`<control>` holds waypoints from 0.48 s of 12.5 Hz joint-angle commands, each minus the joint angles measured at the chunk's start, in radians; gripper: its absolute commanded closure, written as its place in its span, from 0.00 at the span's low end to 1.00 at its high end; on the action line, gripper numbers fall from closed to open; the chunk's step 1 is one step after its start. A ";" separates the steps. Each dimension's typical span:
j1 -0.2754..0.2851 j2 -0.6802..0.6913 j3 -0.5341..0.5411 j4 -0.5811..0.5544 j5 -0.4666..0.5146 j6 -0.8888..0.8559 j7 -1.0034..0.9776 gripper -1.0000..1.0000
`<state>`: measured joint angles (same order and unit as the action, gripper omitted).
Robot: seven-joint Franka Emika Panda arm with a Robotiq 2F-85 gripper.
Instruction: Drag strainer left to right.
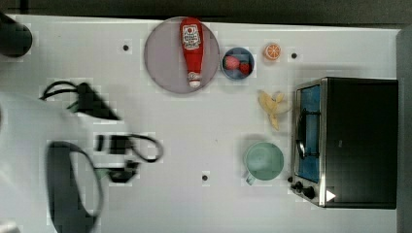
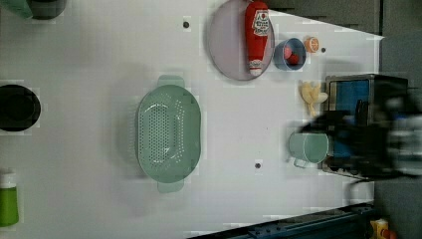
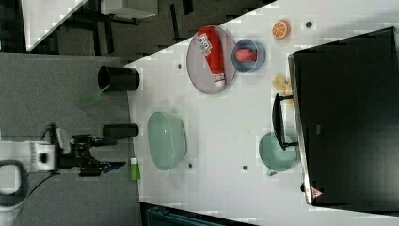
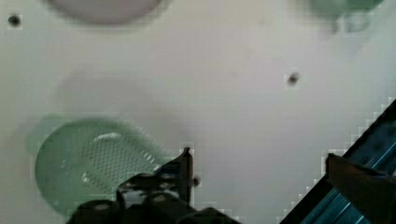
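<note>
My gripper (image 3: 115,151) is spread wide, holding nothing; the strainer (image 3: 166,140) sits left of my fingertips in the wrist view, seemingly below them (blurry); I'd hook its near rim before dragging.

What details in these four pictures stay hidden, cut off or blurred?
- Top view: the arm covers the table where the strainer lies.
- Left view: the toaster oven front is hidden by a dark blur.
- Wrist view: the mug is cut by the edge.
</note>
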<state>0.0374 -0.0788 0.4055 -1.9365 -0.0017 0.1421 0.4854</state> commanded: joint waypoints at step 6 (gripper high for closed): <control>0.025 0.223 0.188 -0.083 -0.014 0.333 0.755 0.00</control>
<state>0.1036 0.1448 0.6172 -1.9990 -0.0116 0.4822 1.0801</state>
